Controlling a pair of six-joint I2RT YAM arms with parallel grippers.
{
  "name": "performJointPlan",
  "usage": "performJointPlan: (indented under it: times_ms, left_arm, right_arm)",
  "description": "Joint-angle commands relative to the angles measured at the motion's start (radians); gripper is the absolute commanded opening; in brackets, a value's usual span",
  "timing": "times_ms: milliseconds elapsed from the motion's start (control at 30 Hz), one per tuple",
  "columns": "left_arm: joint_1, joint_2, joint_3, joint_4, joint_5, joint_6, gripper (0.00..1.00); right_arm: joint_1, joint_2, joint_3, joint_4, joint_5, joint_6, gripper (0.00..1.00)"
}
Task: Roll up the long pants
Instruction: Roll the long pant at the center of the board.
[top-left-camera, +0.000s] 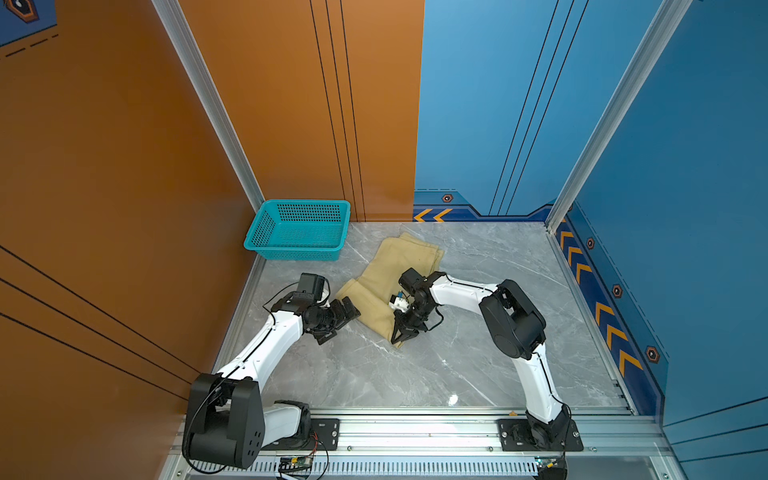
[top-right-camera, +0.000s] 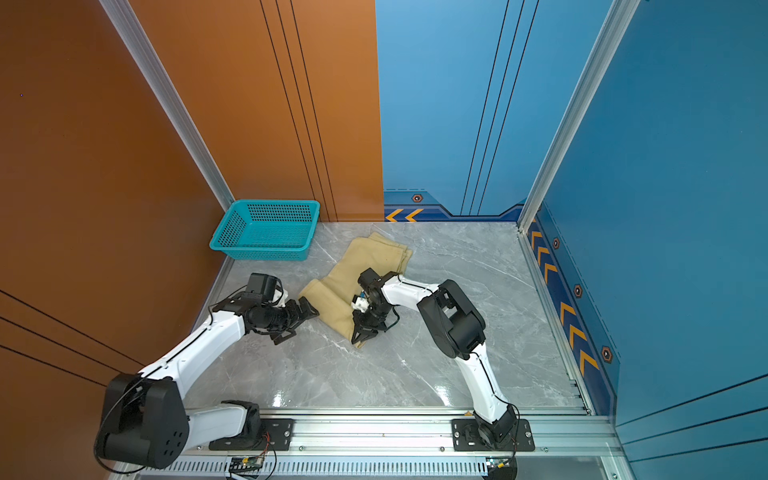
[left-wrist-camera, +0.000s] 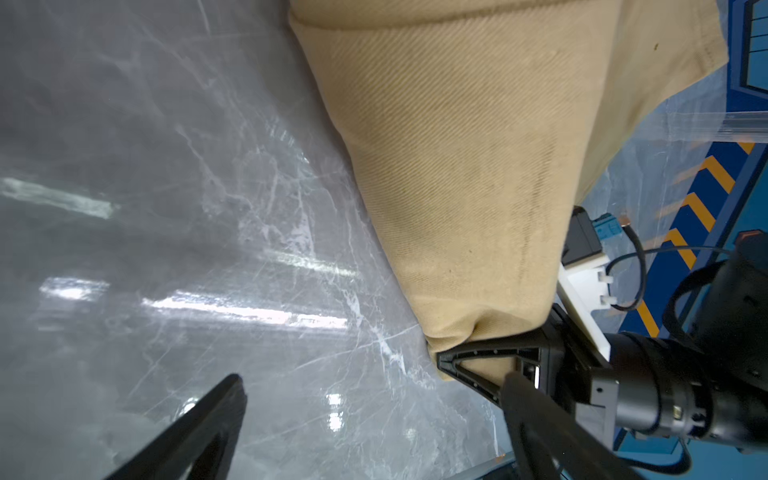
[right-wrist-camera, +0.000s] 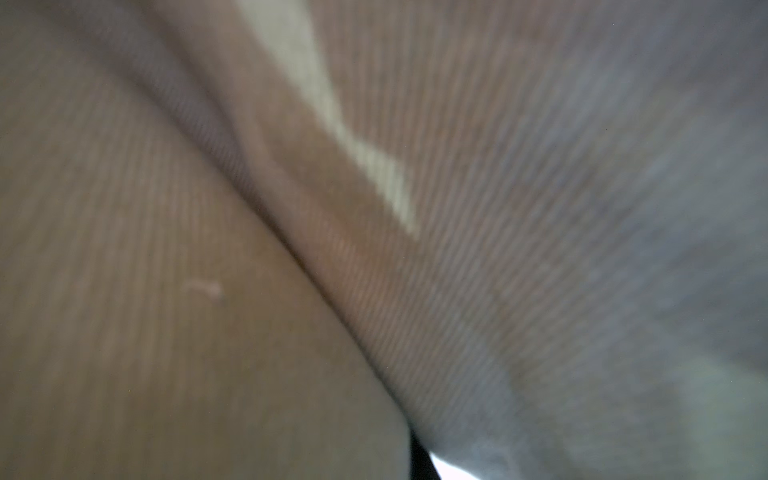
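Observation:
The khaki long pants (top-left-camera: 399, 262) (top-right-camera: 370, 259) lie folded on the grey marble table, with a thick fold along their near edge. My right gripper (top-left-camera: 398, 336) (top-right-camera: 358, 337) points down at the near corner of that fold and is shut on the cloth there. In the left wrist view its black fingers (left-wrist-camera: 478, 357) pinch the corner of the pants (left-wrist-camera: 457, 166). My left gripper (top-left-camera: 343, 327) (top-right-camera: 299, 327) (left-wrist-camera: 374, 399) hovers open just left of the fold, with only table between its fingers. Blurred khaki cloth of the pants (right-wrist-camera: 208, 311) fills the right wrist view and hides the jaws.
A teal mesh basket (top-left-camera: 291, 249) (top-right-camera: 259, 251) stands in the far left corner, to the left of the pants' far end. Orange and blue walls enclose the table on three sides. An aluminium rail (top-left-camera: 415, 436) carrying both arm bases runs along the near edge.

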Motion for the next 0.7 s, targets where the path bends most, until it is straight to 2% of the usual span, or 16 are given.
performJointPlan:
  times_ms: [0,200,400,567,667]
  left_arm:
    - [-0.027,0.042,0.053,0.068,-0.078,-0.013,0.98]
    - [-0.057,0.149,0.118,0.122,-0.141,-0.021,0.98]
    - [-0.083,0.257,0.124,0.163,-0.187,-0.034,0.98]
    - [-0.091,0.27,0.083,0.215,-0.25,-0.065,0.98]
    - [-0.087,0.29,0.076,0.27,-0.238,-0.076,0.98]
  right_arm:
    - [-0.006,0.013,-0.049,-0.015,0.023,-0.011,0.0]
    - [-0.055,0.08,0.033,-0.069,-0.022,-0.041,0.0]
    - [-0.075,0.139,0.123,-0.145,-0.064,-0.073,0.0]
    - [-0.085,0.166,0.136,-0.161,-0.121,-0.081,0.0]
    - [-0.086,0.182,0.142,-0.185,-0.127,-0.096,0.0]
